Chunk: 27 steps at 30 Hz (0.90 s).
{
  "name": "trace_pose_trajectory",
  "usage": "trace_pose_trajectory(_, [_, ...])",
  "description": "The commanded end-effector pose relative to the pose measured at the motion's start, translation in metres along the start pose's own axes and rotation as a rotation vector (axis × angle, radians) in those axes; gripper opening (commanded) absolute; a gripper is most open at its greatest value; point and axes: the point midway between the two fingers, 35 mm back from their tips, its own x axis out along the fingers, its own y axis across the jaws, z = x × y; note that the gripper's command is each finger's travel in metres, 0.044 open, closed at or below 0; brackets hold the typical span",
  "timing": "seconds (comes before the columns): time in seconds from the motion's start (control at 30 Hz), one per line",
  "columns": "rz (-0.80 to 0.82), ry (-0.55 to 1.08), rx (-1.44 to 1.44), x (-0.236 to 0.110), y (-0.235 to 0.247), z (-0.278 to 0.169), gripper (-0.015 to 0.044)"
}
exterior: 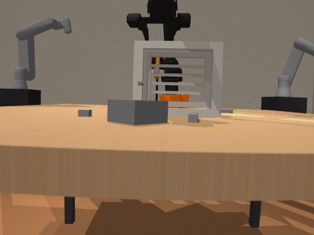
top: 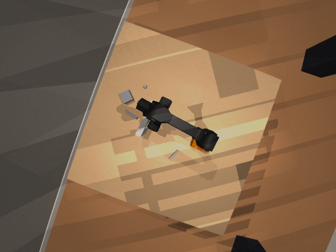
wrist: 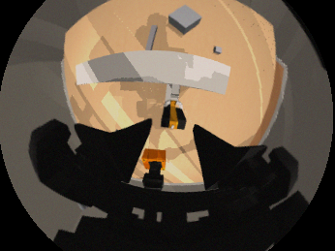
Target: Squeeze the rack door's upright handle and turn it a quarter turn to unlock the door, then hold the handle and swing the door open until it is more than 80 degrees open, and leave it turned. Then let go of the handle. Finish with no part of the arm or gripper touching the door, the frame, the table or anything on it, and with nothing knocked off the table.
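Observation:
The pale rack frame (top: pixel 141 129) (exterior: pixel 217 75) (wrist: pixel 208 75) stands upright on the table. Its slatted door (exterior: pixel 207 80) looks shut inside it. The yellow handle (exterior: pixel 157 60) (wrist: pixel 173 109) stands upright on the arm's side of the door, with black parts beside it. My gripper (exterior: pixel 157 38) (wrist: pixel 172 124) points down and is open and empty. In the exterior view its fingers show above the frame's top edge, and their tips are hidden behind it. In the wrist view the handle shows between and beyond the fingertips. In the top view the arm hides the handle and fingertips.
A grey box (top: pixel 126 96) (exterior: pixel 120 111) (wrist: pixel 184 17), a small cube (top: pixel 144 86) (exterior: pixel 84 113) (wrist: pixel 218 49) and a thin bar (top: pixel 131 114) (exterior: pixel 193 117) (wrist: pixel 151 37) lie beyond the frame. Another bar (top: pixel 173 154) lies near my orange base (top: pixel 195 144) (exterior: pixel 174 98) (wrist: pixel 154 156).

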Motion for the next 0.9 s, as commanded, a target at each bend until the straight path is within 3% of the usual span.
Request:
trace_pose_trajectory(0.0, [-0.003,0.001,-0.005,0.007,-0.001,0.0,0.0287])
trace_pose_trajectory(0.87, [-0.004,0.002,-0.005,0.05,-0.001,-0.002,0.0287])
